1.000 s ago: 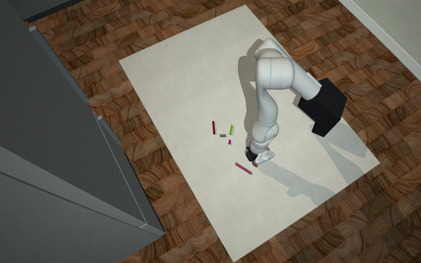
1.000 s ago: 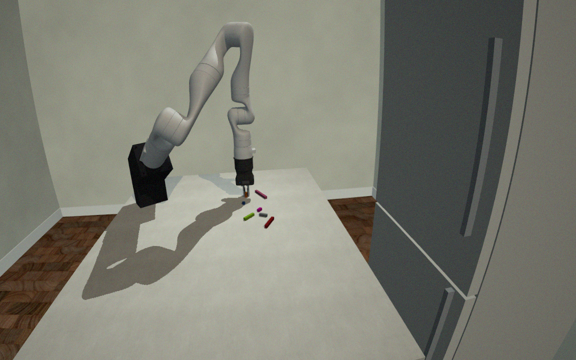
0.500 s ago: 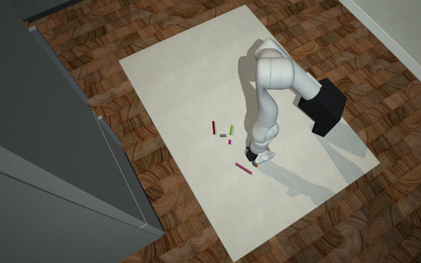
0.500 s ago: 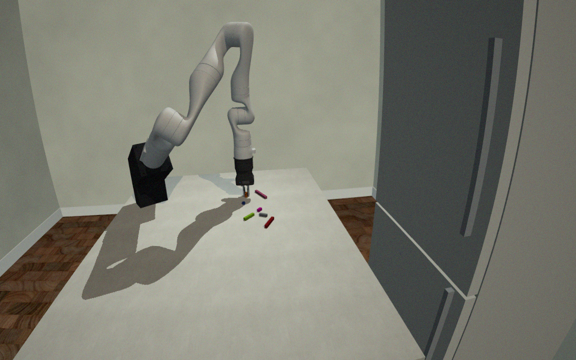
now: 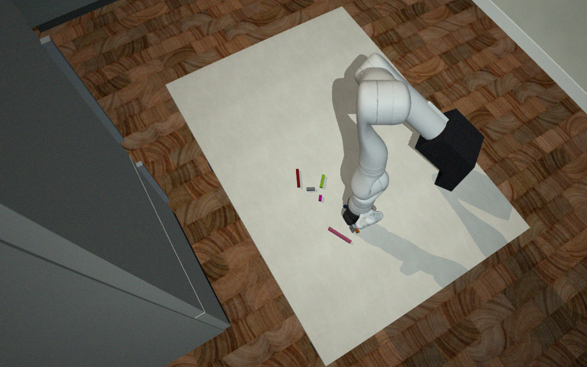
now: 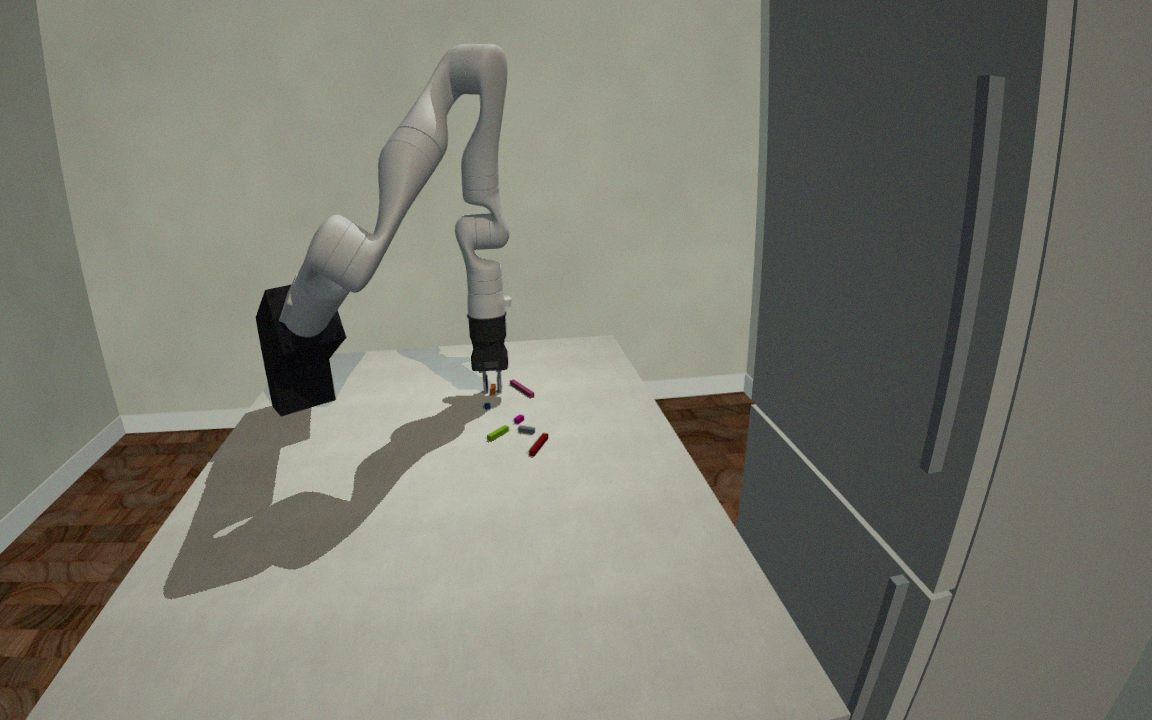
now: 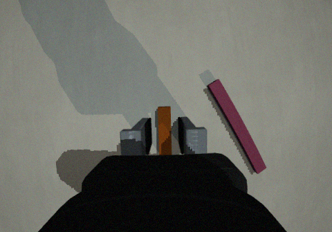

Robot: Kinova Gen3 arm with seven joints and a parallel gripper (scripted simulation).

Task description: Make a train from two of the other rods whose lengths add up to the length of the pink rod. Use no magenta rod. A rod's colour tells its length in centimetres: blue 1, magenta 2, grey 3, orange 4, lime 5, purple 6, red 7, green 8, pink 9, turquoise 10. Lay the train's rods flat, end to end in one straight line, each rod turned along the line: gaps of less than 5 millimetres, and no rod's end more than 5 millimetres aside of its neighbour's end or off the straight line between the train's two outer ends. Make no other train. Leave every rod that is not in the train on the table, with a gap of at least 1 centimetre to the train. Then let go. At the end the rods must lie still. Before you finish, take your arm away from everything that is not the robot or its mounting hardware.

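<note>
The orange rod [image 7: 163, 131] lies between my gripper's [image 7: 163, 137] two fingers, with a small gap on each side, so the gripper is open around it. The gripper points straight down, low over the table [image 5: 348, 226]. The pink rod [image 7: 236, 126] lies flat to the right of the fingers, tilted and apart from the orange rod. In the top view the pink rod [image 5: 339, 235] lies just left of the orange rod [image 5: 357, 231]. The lime rod [image 5: 322, 180] lies farther off, beside the other rods.
A red rod [image 5: 297, 178], a grey rod [image 5: 310, 188] and a magenta rod [image 5: 319, 197] lie in a loose group near the lime rod. A small blue rod [image 6: 485, 405] lies close to the gripper. The arm's black base [image 5: 450, 148] stands at the table's edge. A tall grey fridge [image 6: 965, 358] stands beside the table.
</note>
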